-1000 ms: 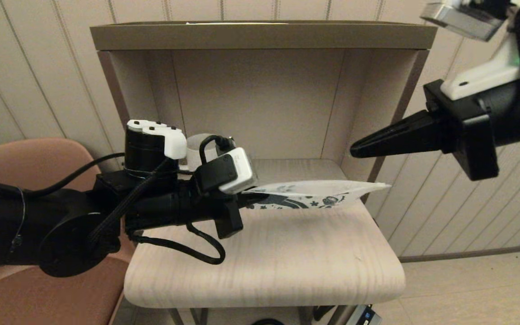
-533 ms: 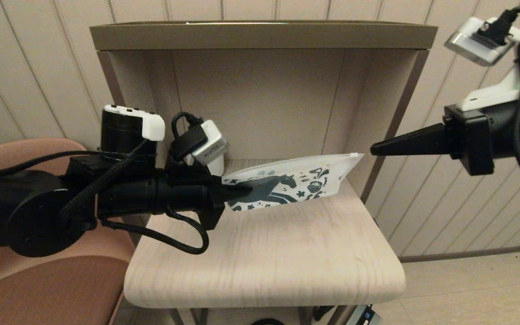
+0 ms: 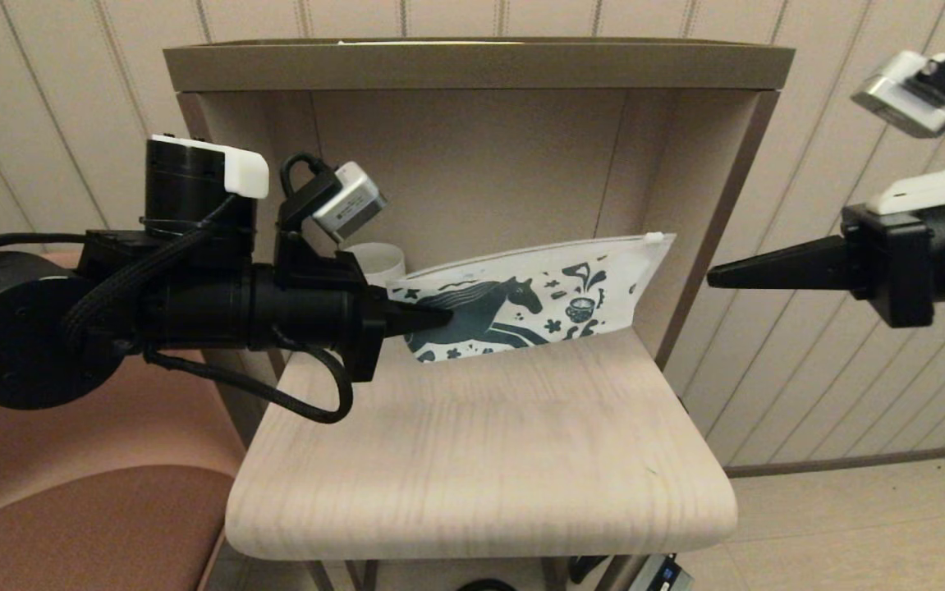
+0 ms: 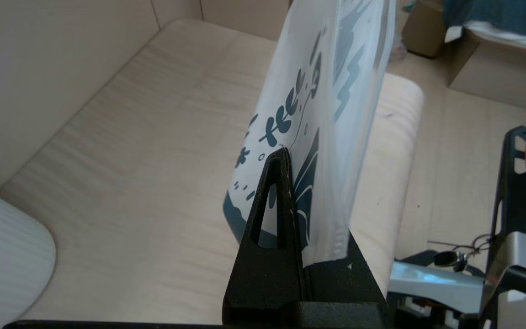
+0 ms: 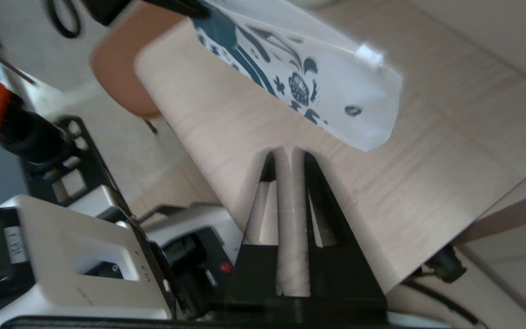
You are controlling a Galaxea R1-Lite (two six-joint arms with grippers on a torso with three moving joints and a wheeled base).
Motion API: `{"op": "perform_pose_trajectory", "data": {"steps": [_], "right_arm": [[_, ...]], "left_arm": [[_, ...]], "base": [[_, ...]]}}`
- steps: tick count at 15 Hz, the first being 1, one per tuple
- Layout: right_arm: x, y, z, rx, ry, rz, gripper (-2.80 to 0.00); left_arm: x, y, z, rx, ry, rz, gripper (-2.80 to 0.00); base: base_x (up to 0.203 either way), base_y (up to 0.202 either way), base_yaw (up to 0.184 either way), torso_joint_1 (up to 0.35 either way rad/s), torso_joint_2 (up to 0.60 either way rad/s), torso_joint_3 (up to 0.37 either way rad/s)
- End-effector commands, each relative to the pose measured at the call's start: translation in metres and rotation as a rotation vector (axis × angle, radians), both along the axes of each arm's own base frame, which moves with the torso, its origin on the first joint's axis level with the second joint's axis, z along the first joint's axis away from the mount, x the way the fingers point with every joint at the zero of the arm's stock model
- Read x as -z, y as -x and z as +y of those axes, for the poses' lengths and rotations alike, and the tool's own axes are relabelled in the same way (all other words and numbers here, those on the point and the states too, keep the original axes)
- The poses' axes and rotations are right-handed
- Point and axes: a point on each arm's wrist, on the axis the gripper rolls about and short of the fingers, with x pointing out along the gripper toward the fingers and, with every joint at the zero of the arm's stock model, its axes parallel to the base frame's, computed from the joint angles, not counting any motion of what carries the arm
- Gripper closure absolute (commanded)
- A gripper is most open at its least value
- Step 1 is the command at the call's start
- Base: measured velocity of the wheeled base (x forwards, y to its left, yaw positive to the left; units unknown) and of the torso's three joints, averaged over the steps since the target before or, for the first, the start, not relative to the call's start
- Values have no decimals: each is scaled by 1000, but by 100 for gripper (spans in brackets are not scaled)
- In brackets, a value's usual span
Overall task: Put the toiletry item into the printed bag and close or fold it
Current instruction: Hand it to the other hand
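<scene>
I've got the left gripper (image 3: 431, 318) clamped on the printed bag (image 3: 538, 300), pinching it at the end nearest my left arm, roughly at the horse's hindquarters. In the left wrist view the two fingers (image 4: 274, 214) sit tight against each other with the bag's (image 4: 322, 114) film sandwiched between them, so that pincer is holding the bag, not just touching it. The bag stands on edge, print facing me, zip edge up, with the small white slider (image 3: 651, 237) at the far top corner near the shelf unit's right wall. Its lower edge looks to be just above or brushing the light wood shelf (image 3: 480, 476); I can't tell which. My right gripper (image 3: 714, 277) is off to the right, outside the shelf unit, pointing in toward the bag's slider end but well apart from it. From the right wrist view its fingers (image 5: 317, 183) are nearly together with only a thin slit between them, holding nothing; the bag's (image 5: 336, 87) free corner hangs ahead of them. A white ribbed mug (image 3: 373, 261) sits at the back of the shelf, partly hidden behind my left wrist, and shows again in the left wrist view (image 4: 7, 260) beside the bag. I can't see the toiletry item in any view, so I can't say whether it is inside the bag. A brown chair seat (image 3: 86, 525) is just left of the shelf.
</scene>
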Motion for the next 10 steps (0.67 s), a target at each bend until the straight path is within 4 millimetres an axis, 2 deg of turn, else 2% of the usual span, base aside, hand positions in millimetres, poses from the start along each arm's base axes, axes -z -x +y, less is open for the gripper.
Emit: {"op": "perform_pose_trajectory", "data": {"steps": [1, 3, 5, 8, 9, 10], "right_arm": [[-2, 1, -14, 31, -11, -14, 0], [8, -7, -28, 60, 2, -7, 0], [18, -13, -39, 5, -24, -6, 0], [24, -19, -42, -21, -41, 10, 0], [26, -20, -41, -19, -40, 19, -209], [27, -21, -42, -24, -41, 23, -280]], "left_arm": [[-1, -3, -1, 5, 3, -3, 0], [2, -4, -2, 8, -1, 11, 0], [8, -9, -4, 12, -7, 25, 0], [6, -10, -1, 23, 5, 36, 0], [4, -11, 0, 50, 27, 56, 0], [1, -10, 0, 66, 51, 88, 0]], "base": [[0, 0, 0, 0, 0, 0], [0, 0, 0, 0, 0, 0], [0, 0, 0, 0, 0, 0], [0, 0, 0, 0, 0, 0], [0, 0, 0, 0, 0, 0], [0, 0, 0, 0, 0, 0]]}}
